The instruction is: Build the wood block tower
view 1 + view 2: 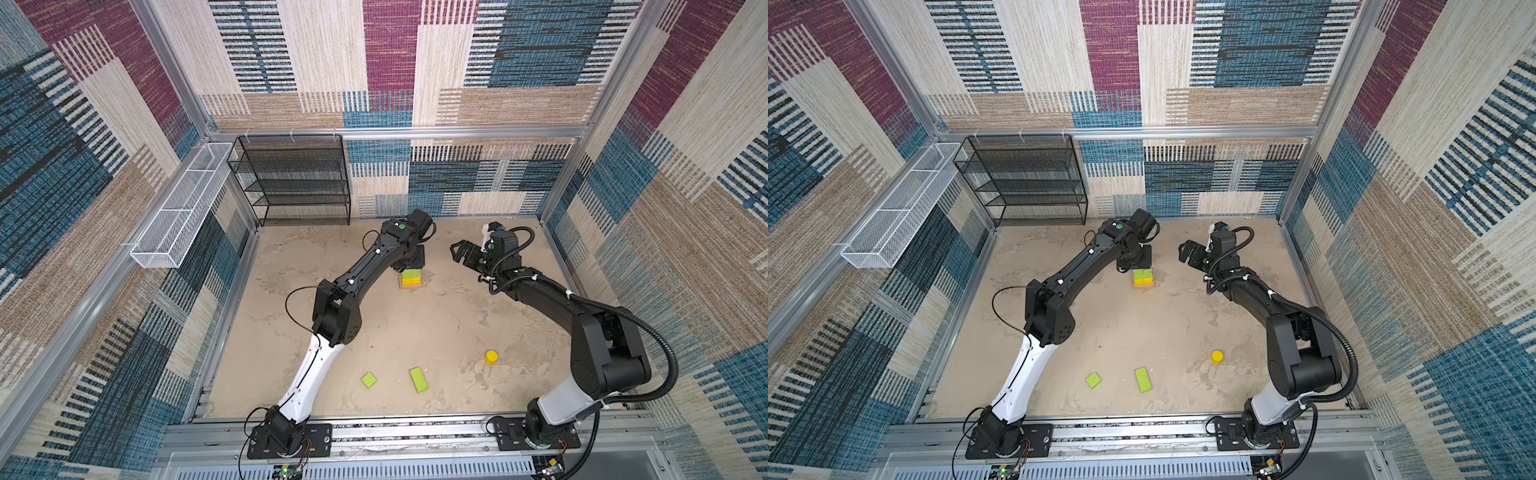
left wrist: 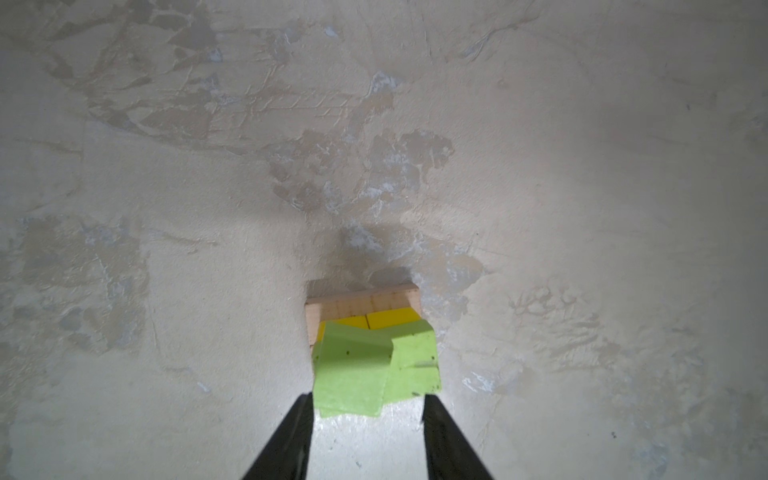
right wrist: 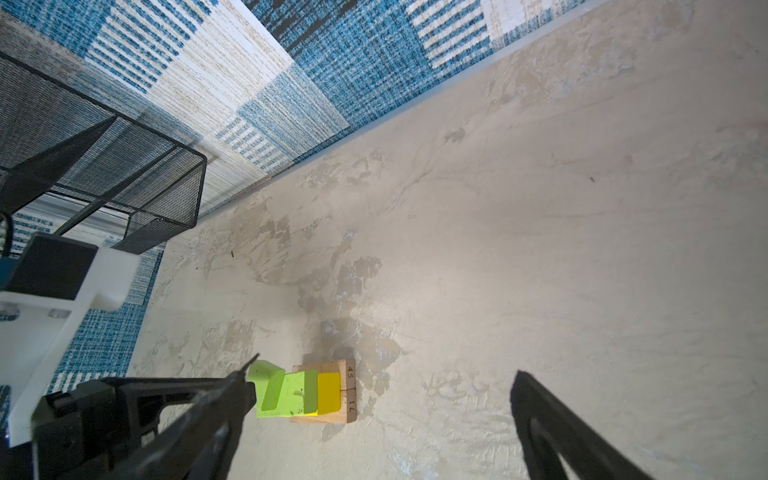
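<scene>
The wood block tower (image 1: 411,279) (image 1: 1143,277) stands at mid-table: tan bars (image 2: 361,300) at the base, yellow cubes (image 3: 328,392) on them, and two lime-green pieces (image 2: 374,361) on top, one of them tilted. My left gripper (image 2: 368,399) (image 1: 409,266) slants down to the tower's top from just behind it, open. Its fingertips (image 3: 249,368) are at the back edge of the green pieces without squeezing them. To the right of the tower, my right gripper (image 1: 457,251) (image 3: 382,382) is open and empty. Near the front lie a yellow cylinder (image 1: 491,356) and two loose green pieces (image 1: 369,380) (image 1: 419,379).
A black mesh shelf (image 1: 297,178) stands at the back left against the wall. A white wire basket (image 1: 183,208) hangs on the left frame. Patterned walls close in the table on three sides, and the arm bases sit on the front rail (image 1: 415,432).
</scene>
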Tool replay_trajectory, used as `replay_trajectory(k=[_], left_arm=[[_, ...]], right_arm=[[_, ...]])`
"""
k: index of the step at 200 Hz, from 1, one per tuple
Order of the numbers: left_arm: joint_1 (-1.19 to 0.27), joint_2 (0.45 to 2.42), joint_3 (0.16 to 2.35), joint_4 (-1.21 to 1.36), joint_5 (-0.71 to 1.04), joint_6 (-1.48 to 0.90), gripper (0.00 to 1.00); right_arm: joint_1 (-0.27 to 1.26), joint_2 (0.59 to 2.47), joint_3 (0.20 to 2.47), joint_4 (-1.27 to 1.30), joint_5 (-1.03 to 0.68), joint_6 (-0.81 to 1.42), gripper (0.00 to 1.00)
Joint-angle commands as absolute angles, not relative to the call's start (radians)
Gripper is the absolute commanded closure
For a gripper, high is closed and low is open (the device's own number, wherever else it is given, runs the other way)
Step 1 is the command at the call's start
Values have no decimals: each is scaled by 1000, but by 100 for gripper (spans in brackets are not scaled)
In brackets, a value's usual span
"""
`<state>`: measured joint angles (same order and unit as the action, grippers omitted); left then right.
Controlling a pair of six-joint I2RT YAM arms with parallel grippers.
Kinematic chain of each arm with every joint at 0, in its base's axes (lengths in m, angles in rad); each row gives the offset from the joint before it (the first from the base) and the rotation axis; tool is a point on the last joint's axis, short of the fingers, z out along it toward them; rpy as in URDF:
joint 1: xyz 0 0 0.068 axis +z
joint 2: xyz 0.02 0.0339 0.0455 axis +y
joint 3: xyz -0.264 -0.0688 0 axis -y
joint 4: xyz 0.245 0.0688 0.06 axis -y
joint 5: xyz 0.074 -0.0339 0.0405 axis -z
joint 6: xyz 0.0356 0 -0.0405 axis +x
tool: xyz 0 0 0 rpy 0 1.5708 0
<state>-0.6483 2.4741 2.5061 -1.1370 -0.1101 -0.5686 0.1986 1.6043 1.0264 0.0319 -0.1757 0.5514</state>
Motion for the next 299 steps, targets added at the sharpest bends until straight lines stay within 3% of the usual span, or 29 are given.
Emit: replay_trajectory(k=[1,115,191,299], left_arm=[[-647,2480,2517,-1147,-130,-529,53],[-646,2508,2526,-1147,-146,-505,52],[-646,2507,2516,-1147,-150,-522,62],[-646,2489,2484,-1147,-149,-549,63]], right_arm=[[196,1605,1024,63,-181,555,1],[194,1606,1021,63,-182,557,1],[193,1605,1020,64,-182,557,1],[192,1607,1019,67,-189,561,1]])
